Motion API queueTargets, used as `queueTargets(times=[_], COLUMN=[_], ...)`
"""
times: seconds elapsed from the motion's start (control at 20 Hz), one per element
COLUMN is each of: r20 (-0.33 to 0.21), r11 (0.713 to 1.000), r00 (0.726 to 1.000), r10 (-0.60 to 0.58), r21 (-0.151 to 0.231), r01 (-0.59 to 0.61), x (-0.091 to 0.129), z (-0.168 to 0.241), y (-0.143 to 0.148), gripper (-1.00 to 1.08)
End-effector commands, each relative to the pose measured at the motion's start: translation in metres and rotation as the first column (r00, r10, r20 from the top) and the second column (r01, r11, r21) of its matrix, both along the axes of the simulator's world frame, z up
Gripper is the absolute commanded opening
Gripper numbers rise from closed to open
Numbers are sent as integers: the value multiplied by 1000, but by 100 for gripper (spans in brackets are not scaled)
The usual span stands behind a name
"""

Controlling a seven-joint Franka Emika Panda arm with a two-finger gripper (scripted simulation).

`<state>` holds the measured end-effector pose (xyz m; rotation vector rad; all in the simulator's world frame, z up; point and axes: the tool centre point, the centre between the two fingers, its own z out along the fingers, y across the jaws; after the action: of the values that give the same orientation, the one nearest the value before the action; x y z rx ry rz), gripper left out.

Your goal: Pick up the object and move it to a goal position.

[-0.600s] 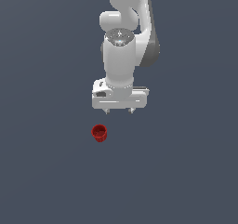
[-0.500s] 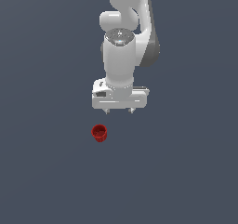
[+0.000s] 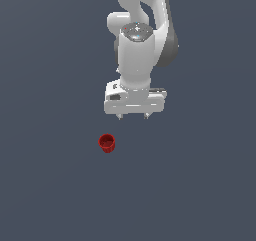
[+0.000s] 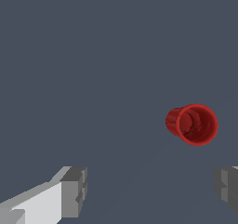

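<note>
The object [image 3: 106, 143] is a small red cup with a hollow top, standing alone on the dark grey surface. My white gripper [image 3: 133, 116] hangs above the surface, up and toward the exterior view's right of the cup, apart from it. Its two short fingertips [image 3: 119, 116] point down, set wide, with nothing between them. The wrist view shows the object [image 4: 193, 124] ahead of the gripper [image 4: 151, 186], nearer one grey finger pad [image 4: 75, 191] than centred in the gap; its open mouth faces the camera.
Only the plain dark grey ground [image 3: 50, 185] and the white arm [image 3: 140, 40] rising behind the gripper are in view.
</note>
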<state>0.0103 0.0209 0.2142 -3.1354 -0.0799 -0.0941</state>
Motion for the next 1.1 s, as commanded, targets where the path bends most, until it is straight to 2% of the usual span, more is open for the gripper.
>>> queueTargets(times=[0.0, 0.3, 0.55, 1.05], r20=[-1, -8, -22, -53], r11=[1000, 999, 990, 936], r00=[1000, 999, 990, 934], r10=[0, -48, -137, -353], r21=[0, 4, 8, 1], r01=[0, 48, 138, 353], x=[0, 5, 14, 26], z=[0, -12, -36, -100], y=[0, -12, -37, -100], gripper=[100, 100, 100, 100])
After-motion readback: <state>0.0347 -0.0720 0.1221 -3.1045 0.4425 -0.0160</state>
